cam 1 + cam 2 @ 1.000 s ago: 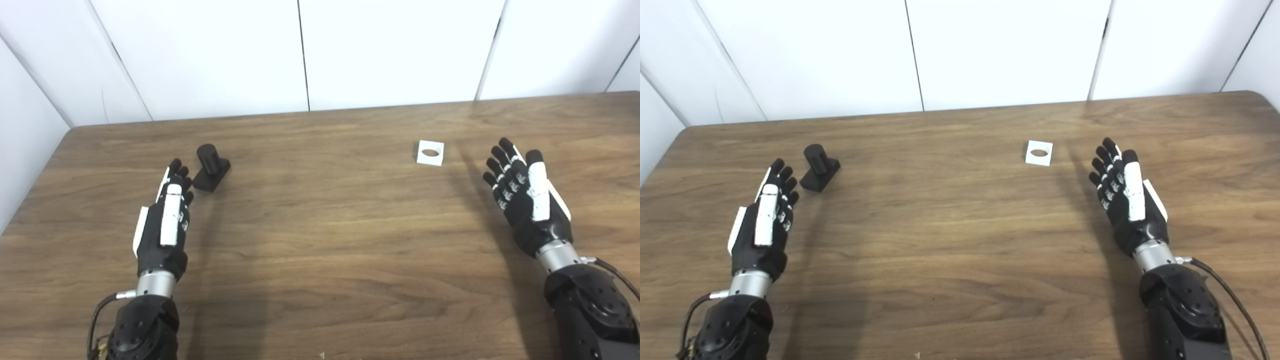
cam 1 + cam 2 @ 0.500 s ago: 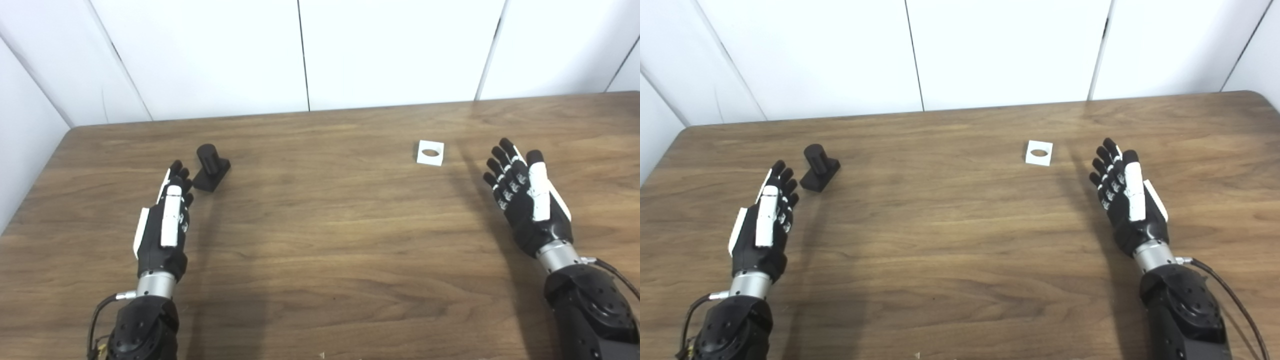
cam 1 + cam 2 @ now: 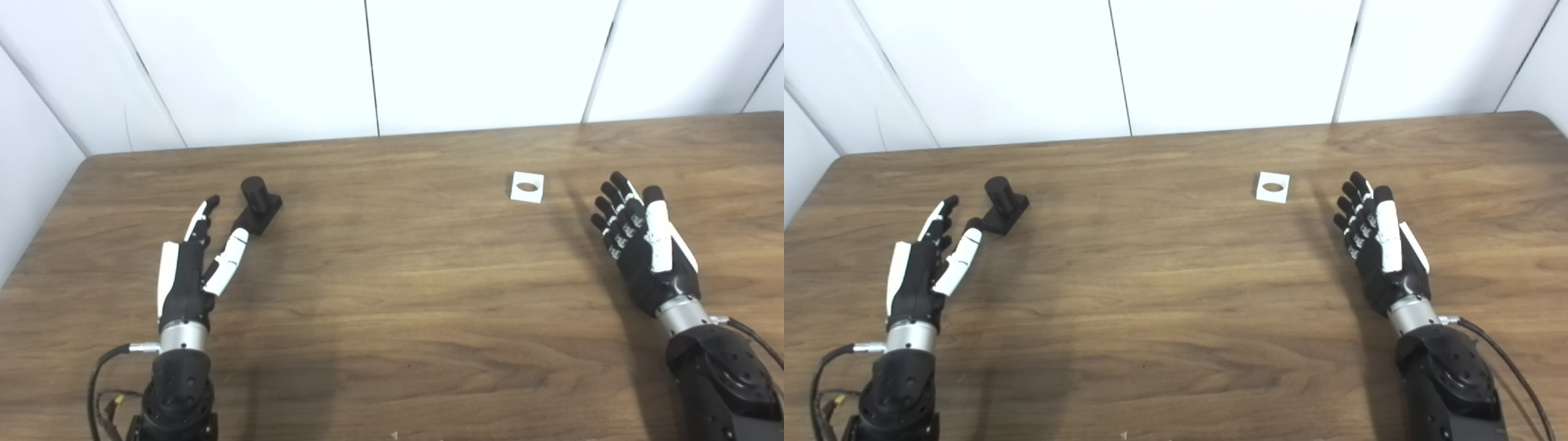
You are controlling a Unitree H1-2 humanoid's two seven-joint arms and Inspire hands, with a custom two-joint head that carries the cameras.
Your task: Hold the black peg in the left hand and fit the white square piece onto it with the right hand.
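Sitting upright on desk (image 3: 392, 294), black peg (image 3: 258, 206) looking rigid, light; best gripping square base. Left hand (image 3: 195, 263) spreading open, empty, thumb nearing base; right hand (image 3: 640, 245) open, empty, near thin white square piece (image 3: 527, 187).

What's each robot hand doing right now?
Left robot hand: open, holding nothing, near the peg.
Right robot hand: open, holding nothing.
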